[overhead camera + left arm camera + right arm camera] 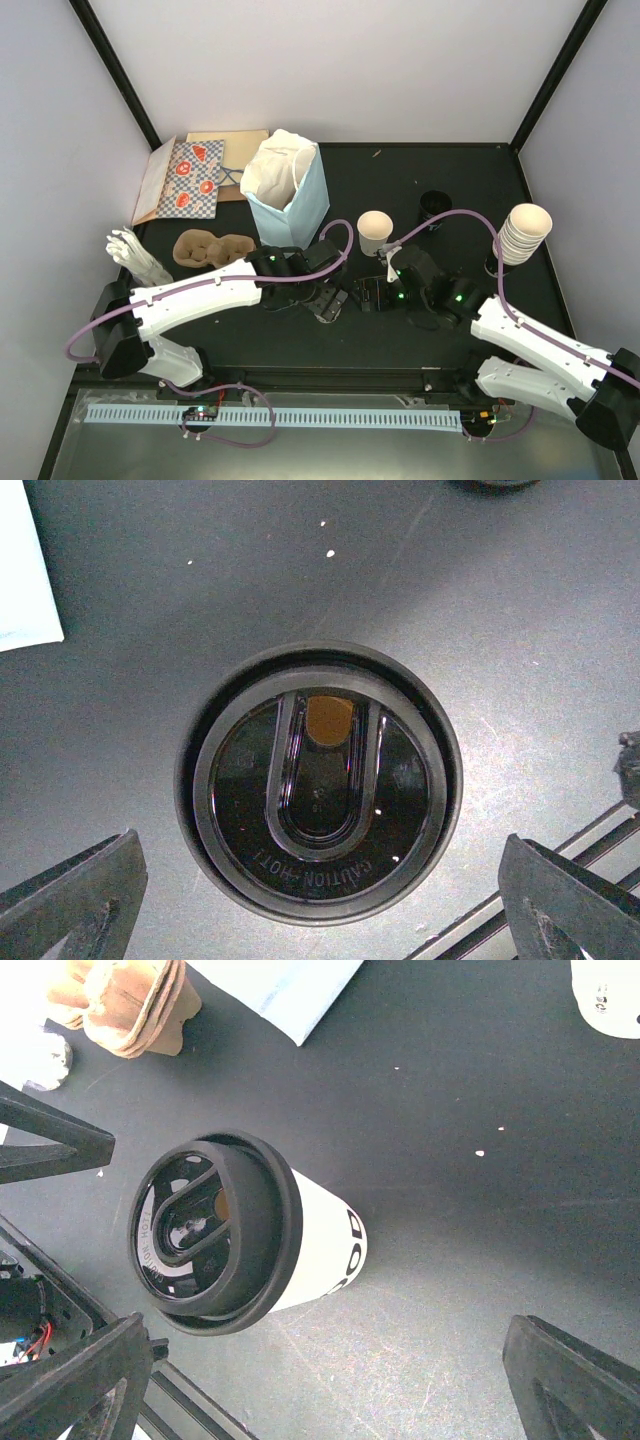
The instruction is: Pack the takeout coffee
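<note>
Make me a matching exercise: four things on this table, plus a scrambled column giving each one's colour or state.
Things:
1. paper bag
2. cup carrier
3. cup stack
4. lidded cup

Colour or state:
A. white, black top
B. brown, lying flat
C. light blue, standing open
D. nested together, far right

Pairs: 1-C, 2-B, 3-D, 4-A

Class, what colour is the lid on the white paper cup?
Black; the round plastic lid shows best in the left wrist view.

Lidded cup (320, 1232): cream-white, black lid (318, 780) seated, apparently upright on dark tabletop (480, 1110).
</note>
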### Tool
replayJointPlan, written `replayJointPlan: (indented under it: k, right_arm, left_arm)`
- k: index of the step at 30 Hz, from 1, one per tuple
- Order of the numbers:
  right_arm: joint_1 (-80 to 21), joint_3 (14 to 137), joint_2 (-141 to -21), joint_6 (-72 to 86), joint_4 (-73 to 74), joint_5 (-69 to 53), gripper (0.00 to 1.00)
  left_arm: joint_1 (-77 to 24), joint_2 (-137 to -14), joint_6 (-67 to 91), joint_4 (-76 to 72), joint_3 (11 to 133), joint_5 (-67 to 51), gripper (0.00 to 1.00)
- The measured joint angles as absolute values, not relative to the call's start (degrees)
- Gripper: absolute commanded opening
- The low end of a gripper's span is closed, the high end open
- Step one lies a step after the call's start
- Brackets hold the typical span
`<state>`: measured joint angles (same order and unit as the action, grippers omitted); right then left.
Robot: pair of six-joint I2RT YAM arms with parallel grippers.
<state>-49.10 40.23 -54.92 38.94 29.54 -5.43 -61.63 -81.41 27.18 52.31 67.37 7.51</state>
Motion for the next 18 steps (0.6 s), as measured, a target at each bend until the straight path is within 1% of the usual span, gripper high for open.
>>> replayJointPlan:
  k: [7, 11, 13, 15, 18]
  right_arm:
    - [-49.1, 40.2, -55.0, 39.1, 29.5, -5.5, 0.98]
    - [-49.1, 40.2, -55.0, 39.6, 29.3, -5.5, 0.96]
    - [-49.1, 40.0, -55.0, 39.9, 28.9, -5.5, 0.91]
    - [-49.1, 39.6, -55.0, 40.6, 28.4, -5.5, 0.81]
    - [-48.7, 38.5, -55.0, 42.0, 27.4, -6.3, 0.70]
  left_arm:
    - [-61.6, -82.1, 27.1, 52.2, 67.4, 7.5, 0.99]
    - [-61.6, -83.0, 27.1, 52.2, 67.4, 7.6, 0.95]
    - [-61.6, -83.4, 27.1, 52.1, 67.4, 7.6, 0.93]
    - [-61.6, -83.8, 27.0, 52.0, 67.4, 7.6, 0.92]
    - [-61.6, -84.1, 27.0, 52.0, 67.4, 7.6, 0.88]
